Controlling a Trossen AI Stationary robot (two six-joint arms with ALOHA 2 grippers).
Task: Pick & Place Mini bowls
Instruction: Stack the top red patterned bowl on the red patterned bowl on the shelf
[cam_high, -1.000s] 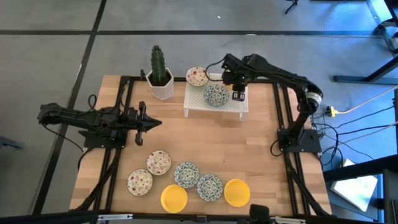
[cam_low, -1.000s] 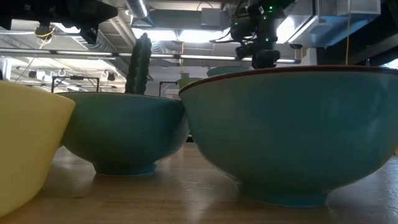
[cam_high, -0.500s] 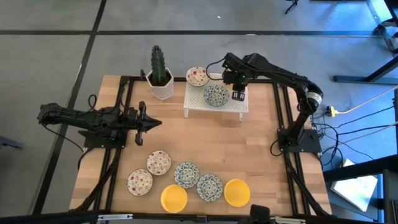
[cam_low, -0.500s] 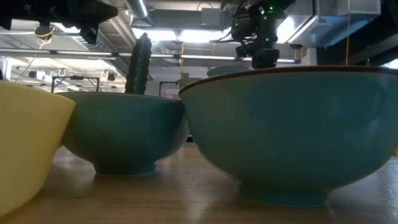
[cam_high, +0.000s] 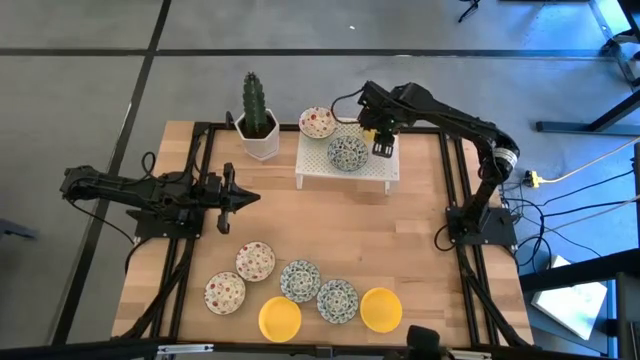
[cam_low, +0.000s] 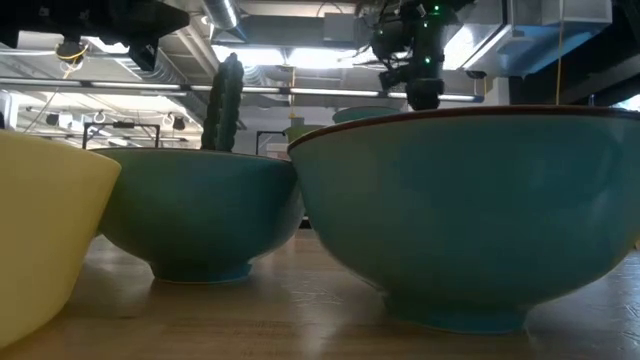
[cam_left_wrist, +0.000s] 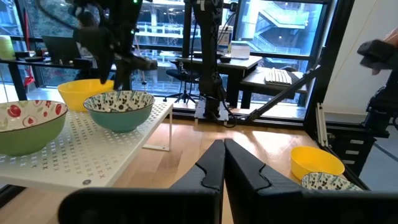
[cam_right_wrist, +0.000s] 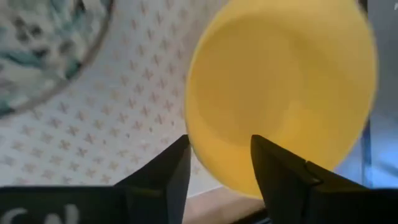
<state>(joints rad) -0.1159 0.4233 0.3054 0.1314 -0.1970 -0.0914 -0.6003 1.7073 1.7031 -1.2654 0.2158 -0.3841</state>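
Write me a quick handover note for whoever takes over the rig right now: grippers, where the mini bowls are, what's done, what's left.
Right gripper: open above the white rack, over a yellow bowl set on it; nothing held.
Left gripper: shut, empty, parked at the table's left side.
On the rack: the yellow bowl, one blue-green bowl, one red-speck bowl.
At the table's front: two red-speck bowls, two blue-green bowls, two yellow bowls.
Done: three bowls on the rack. Left: apparently the six at the front.
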